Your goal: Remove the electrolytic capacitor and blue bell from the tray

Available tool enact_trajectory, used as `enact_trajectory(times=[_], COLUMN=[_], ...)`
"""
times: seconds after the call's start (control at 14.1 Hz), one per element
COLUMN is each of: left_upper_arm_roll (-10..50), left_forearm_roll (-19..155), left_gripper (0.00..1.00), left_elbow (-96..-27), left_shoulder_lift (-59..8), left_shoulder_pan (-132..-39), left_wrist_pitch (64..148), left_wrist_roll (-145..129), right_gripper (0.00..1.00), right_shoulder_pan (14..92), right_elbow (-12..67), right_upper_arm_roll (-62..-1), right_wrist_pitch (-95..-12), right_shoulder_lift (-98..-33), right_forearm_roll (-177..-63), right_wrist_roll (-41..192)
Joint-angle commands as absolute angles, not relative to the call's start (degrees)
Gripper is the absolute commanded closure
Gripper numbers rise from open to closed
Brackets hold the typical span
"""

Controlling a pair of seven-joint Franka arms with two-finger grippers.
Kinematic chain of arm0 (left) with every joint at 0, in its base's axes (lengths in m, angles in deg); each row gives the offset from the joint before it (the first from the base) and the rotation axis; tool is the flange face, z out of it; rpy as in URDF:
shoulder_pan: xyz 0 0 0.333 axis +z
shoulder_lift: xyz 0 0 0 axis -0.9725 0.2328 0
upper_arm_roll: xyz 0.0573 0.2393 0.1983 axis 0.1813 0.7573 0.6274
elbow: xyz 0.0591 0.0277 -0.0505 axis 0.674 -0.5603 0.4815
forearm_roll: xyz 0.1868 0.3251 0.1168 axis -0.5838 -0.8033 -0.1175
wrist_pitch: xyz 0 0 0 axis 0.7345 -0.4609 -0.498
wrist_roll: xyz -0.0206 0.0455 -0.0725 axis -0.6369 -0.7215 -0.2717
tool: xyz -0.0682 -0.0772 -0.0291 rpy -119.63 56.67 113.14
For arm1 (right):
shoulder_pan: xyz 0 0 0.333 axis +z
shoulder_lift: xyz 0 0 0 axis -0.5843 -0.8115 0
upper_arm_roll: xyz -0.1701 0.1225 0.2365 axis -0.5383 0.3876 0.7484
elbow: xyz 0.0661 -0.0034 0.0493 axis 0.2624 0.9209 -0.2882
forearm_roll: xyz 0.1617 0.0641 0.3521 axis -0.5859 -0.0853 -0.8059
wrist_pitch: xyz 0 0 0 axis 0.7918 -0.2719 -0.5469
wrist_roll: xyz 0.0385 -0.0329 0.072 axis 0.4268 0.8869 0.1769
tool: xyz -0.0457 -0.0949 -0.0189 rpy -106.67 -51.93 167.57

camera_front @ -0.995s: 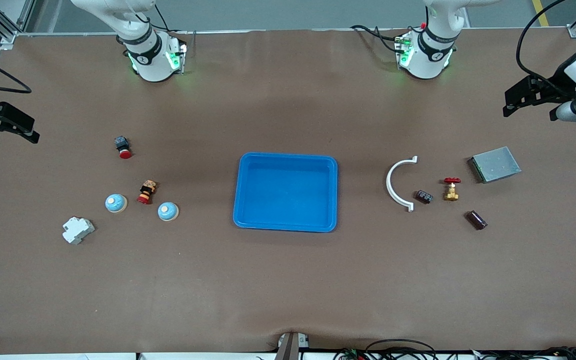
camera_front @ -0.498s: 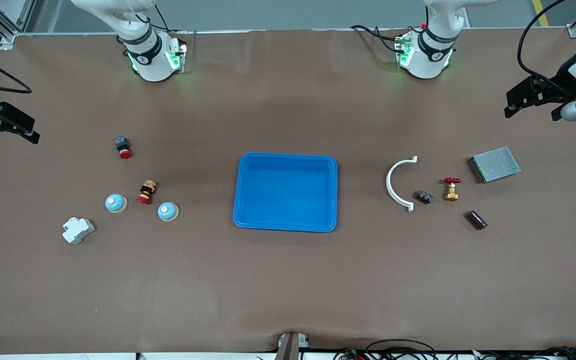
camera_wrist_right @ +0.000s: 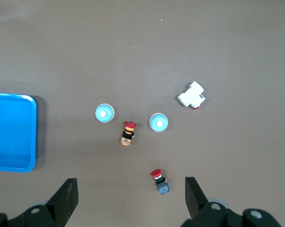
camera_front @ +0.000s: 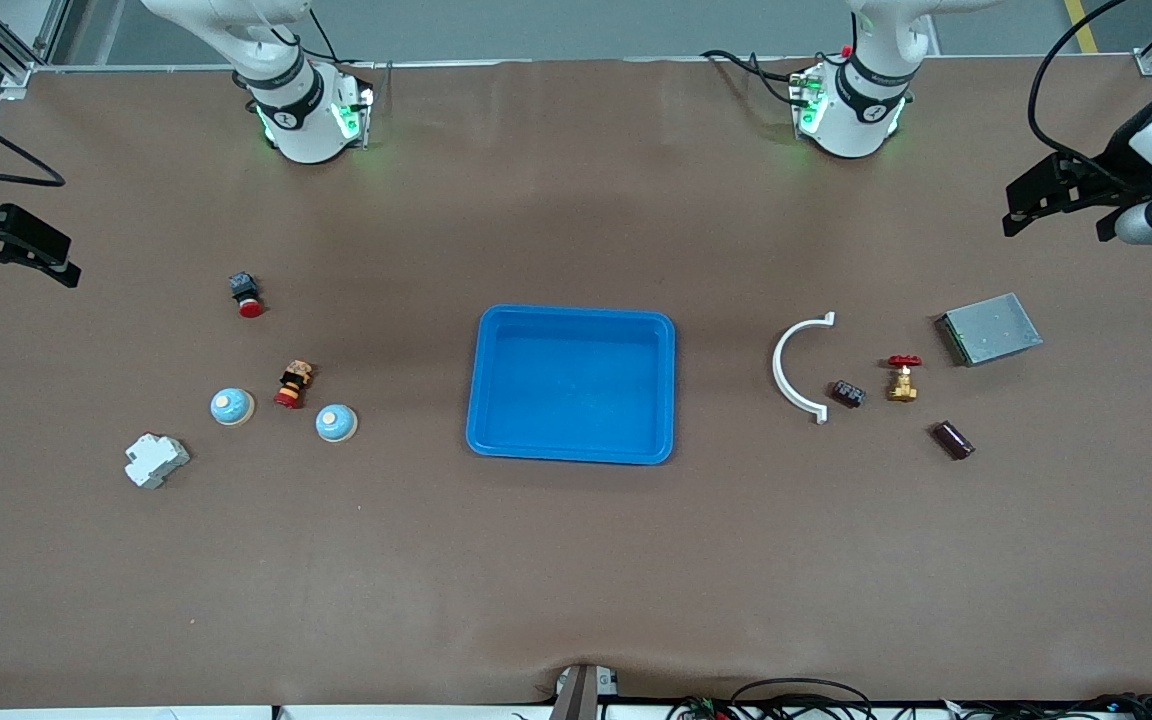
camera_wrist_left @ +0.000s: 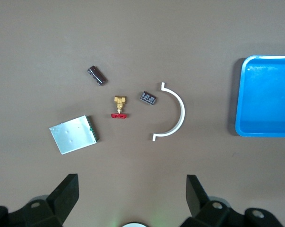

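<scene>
The capacitor (camera_front: 952, 440), a dark brown cylinder, lies on the table toward the left arm's end; it also shows in the left wrist view (camera_wrist_left: 97, 75). Two blue dome bells (camera_front: 232, 406) (camera_front: 336, 423) sit toward the right arm's end and show in the right wrist view (camera_wrist_right: 158, 122) (camera_wrist_right: 104, 113). My left gripper (camera_front: 1056, 215) hangs open and empty high over its end of the table (camera_wrist_left: 131, 182). My right gripper (camera_front: 16, 262) hangs open and empty over its end (camera_wrist_right: 131, 185). A blue tray (camera_front: 481, 380) sits empty at the middle.
Near the capacitor lie a white curved piece (camera_front: 781, 375), a small black part (camera_front: 846, 393), a brass valve with a red handle (camera_front: 902, 378) and a grey metal box (camera_front: 989, 328). Near the bells are two red push buttons (camera_front: 246, 295) (camera_front: 293, 385) and a white breaker (camera_front: 156, 460).
My left gripper has shifted very slightly and come back. The right gripper and all objects on the table have stayed in place.
</scene>
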State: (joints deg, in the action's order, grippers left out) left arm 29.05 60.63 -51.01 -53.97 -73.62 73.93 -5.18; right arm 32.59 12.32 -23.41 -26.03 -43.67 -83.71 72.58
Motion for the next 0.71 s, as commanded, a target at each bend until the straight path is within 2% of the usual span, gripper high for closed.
enact_trajectory(times=[0.0,0.64], left_upper_arm_roll=[27.39,26.24], left_forearm_roll=[60.59,57.96], left_gripper=[0.00,0.00], left_elbow=[-49.71,-49.80], left_shoulder_lift=[-53.43,-53.60], left_shoulder_pan=[-73.63,-73.63], left_wrist_pitch=[72.24,70.57], left_wrist_roll=[-9.57,-9.94], right_gripper=[0.00,0.00], right_shoulder_pan=[31.71,31.98], right_elbow=[13.35,13.34], right_upper_arm_roll=[-22.59,-22.59], right_wrist_pitch=[-26.60,-26.69], right_shoulder_lift=[-42.69,-42.69], right_forearm_roll=[-84.19,-84.19], right_wrist_roll=[72.93,72.84])
